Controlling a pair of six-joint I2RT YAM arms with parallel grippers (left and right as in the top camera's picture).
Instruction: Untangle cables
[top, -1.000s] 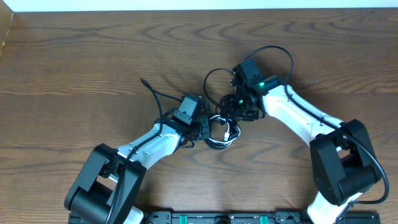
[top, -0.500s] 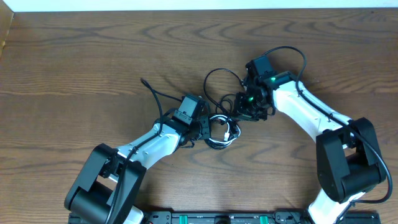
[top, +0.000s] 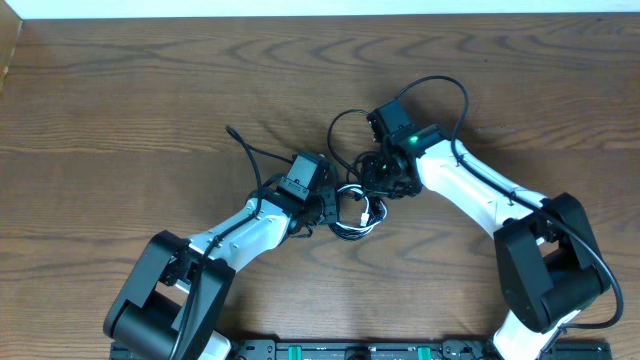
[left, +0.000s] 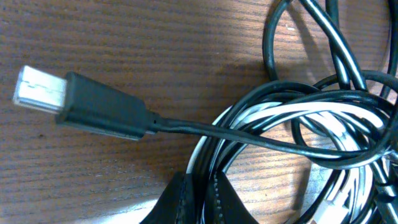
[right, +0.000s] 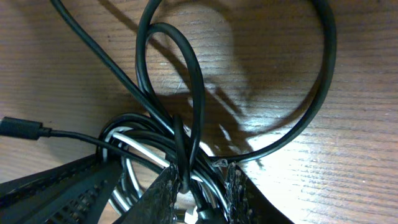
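On the brown wooden table (top: 120, 90), the long black cord (top: 346, 120) and the shorter white cord (top: 372, 212) lie knotted together between the two arms. One black end trails off toward the far left. The left gripper (top: 328, 206) is closed at the knot's left edge. In its wrist view two dark finger tips show side by side. Black and white strands run behind those tips, so I cannot tell whether they are pinched. A black plug with a silver metal tip (left: 102, 106) lies flat just beside it. The right gripper (right: 202, 186) has its jaws narrowed onto the knot. A black loop and a white strand are packed between its pads (right: 165, 194). The frame's lower edge cuts off the bundle.
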